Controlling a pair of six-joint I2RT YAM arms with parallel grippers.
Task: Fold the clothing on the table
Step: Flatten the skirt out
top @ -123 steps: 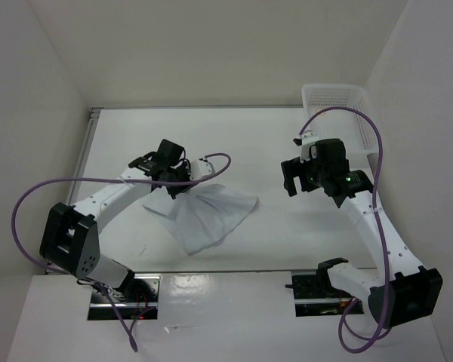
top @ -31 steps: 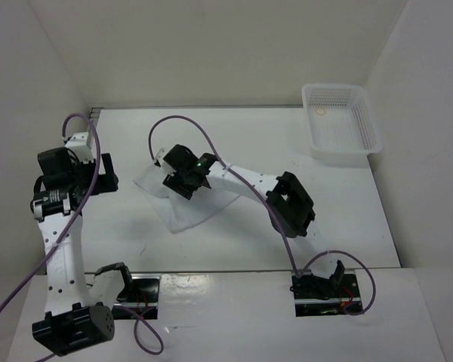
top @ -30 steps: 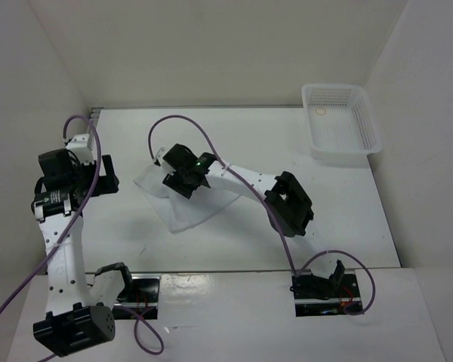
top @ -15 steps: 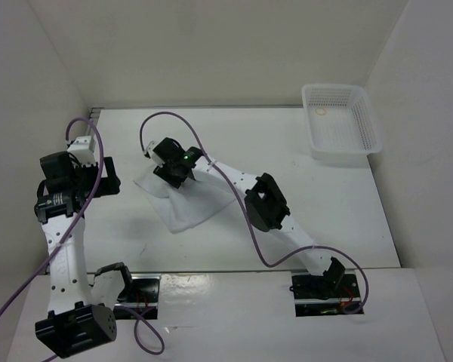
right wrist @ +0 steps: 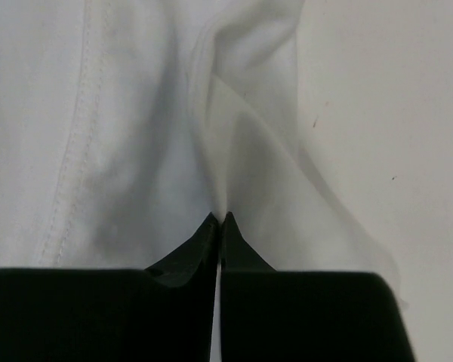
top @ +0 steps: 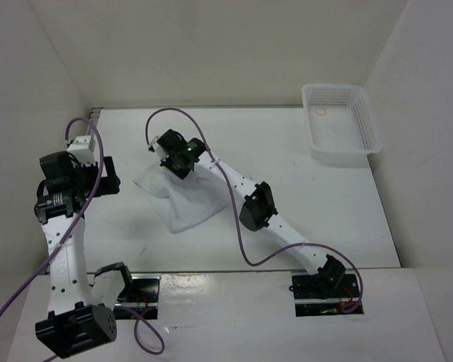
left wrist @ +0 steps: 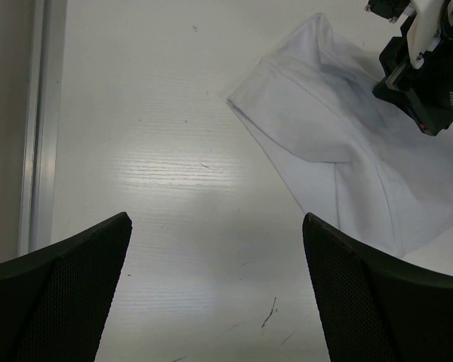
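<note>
White walls close in on three sides of the table (top: 309, 196), and we start at its left edge, where a thin metal rail (top: 90, 139) runs along the tabletop. Just beside that rail the left gripper (top: 108, 175) hangs over bare tabletop with its jaws spread wide and nothing between them; in the left wrist view its two dark fingers (left wrist: 68, 294) frame only white surface. A purple cable (top: 19, 302) loops out from the left arm.

Moving right, we find the clothing (top: 189, 204) lying left of the table's middle, a crumpled white piece with grey-blue shading in its creases and a stitched hem showing along one side. It is apart from the left gripper.

At the far end of the cloth, the right gripper (top: 179, 164) is down on the fabric, its arm reaching diagonally across the table from the near right. From the right wrist camera we see the jaws pressed together, pinching a raised ridge of the clothing between the tips.

Farthest right, a white mesh basket (top: 340, 156) sits in the far right corner of the table, well apart from the cloth and both arms.
</note>
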